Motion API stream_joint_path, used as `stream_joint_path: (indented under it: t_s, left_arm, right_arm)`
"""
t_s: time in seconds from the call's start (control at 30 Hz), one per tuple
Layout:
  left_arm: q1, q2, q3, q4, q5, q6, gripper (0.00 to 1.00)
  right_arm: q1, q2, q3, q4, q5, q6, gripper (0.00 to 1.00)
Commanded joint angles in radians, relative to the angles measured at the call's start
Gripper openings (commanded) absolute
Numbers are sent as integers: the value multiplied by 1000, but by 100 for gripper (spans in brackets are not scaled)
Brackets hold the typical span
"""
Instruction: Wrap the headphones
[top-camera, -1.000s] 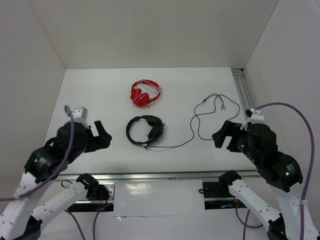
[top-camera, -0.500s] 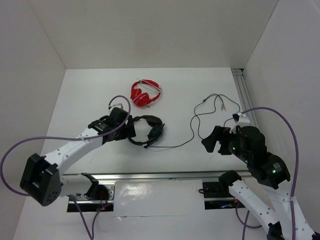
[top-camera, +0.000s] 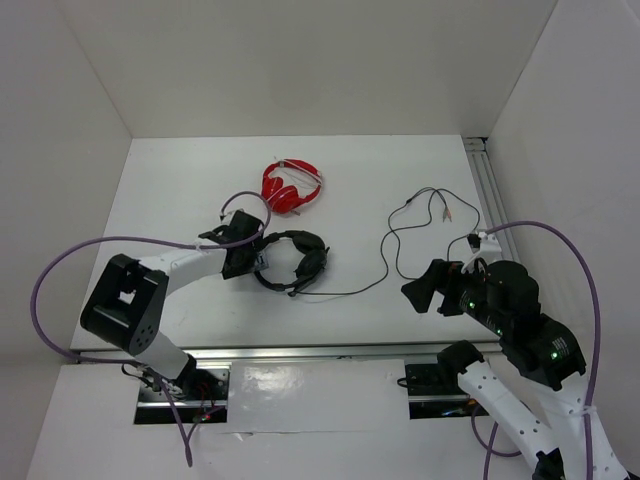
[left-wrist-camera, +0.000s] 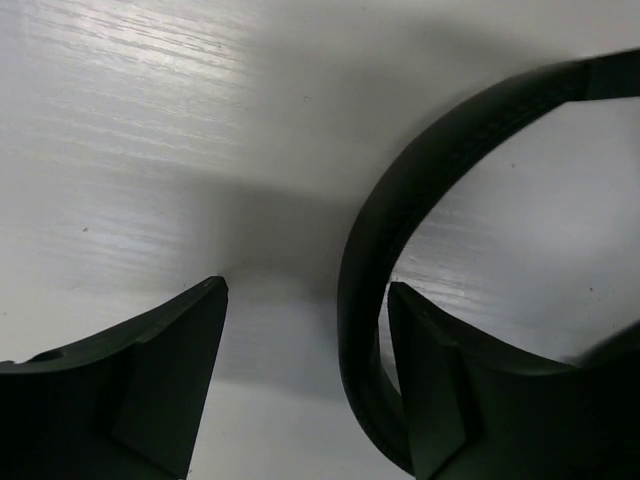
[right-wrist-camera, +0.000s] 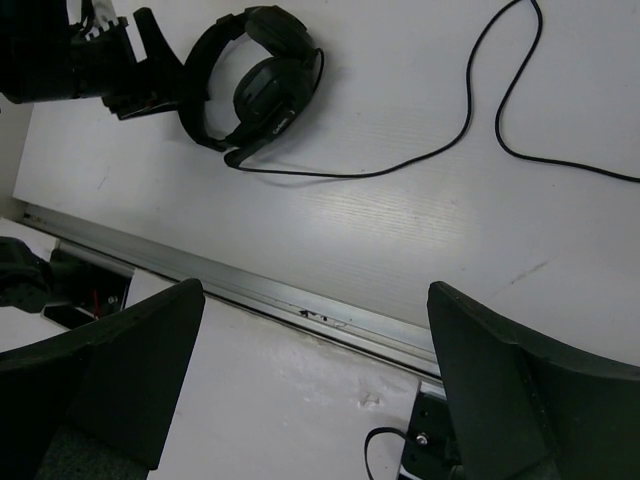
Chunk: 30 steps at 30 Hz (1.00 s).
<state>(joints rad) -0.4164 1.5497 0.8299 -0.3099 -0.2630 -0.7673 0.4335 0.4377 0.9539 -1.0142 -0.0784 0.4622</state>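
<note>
As I read it, wrapping has not begun. On the table (top-camera: 180, 190) the headphones (top-camera: 310, 262) lie flat and their cable (top-camera: 385, 262) trails loose and uncoiled, all of it left to gather. My left arm reaches low across. The left gripper (top-camera: 255, 262) has its 2 jaws apart; the headband (left-wrist-camera: 400, 190) passes between them, hard by one finger, not clamped. The right gripper (top-camera: 415, 292) hovers with jaws wide and nothing between them, the cable ahead of them.
</note>
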Motion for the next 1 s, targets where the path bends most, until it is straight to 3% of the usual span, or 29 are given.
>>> stream_joint_path:
  t_s: [0.0,0.13,0.2,0.23,0.27,0.33,0.47,0.53,0.7,0.87,0.97]
  left_arm:
    - [4,24,-6,54,-1,-4,76]
    - [4,61,-15,63,-10,-4,72]
    - [4,61,-15,63,-10,-4,58]
    - [4,72,-15,52,-22,-15,49]
    - [-7,72,-3,52,-22,-15,26]
    - [-18,72,21,-6,-22,-15,0]
    - [-138,-78,99,-226,-187,-105,0]
    - [-177,-150,149,-419,-289,-195,0]
    - [-290,-341,387,-729,-406,-288,0]
    - [-311,-431,618,-900,-484,-274,0]
    - [-311,-431,738,-972,-531,-259,0]
  right_arm:
    - [-6,-10,5,65,-27,-25,100]
    - [-6,-10,5,65,-37,-25,100]
    - [-6,-10,-4,65,-37,-25,100]
    - [-6,-10,-4,65,-37,-25,100]
    - [-6,-10,-4,65,-37,-25,100]
    - [-6,-10,-4,75,-46,-25,100]
    - [-6,-43,-15,169,-162,-34,100]
    - [-6,-135,-84,349,-319,-31,100]
    - [-50,-212,-236,606,-395,16,100]
    - [-186,-151,-389,1004,-696,41,100]
    - [-228,-104,-389,1116,-750,41,100]
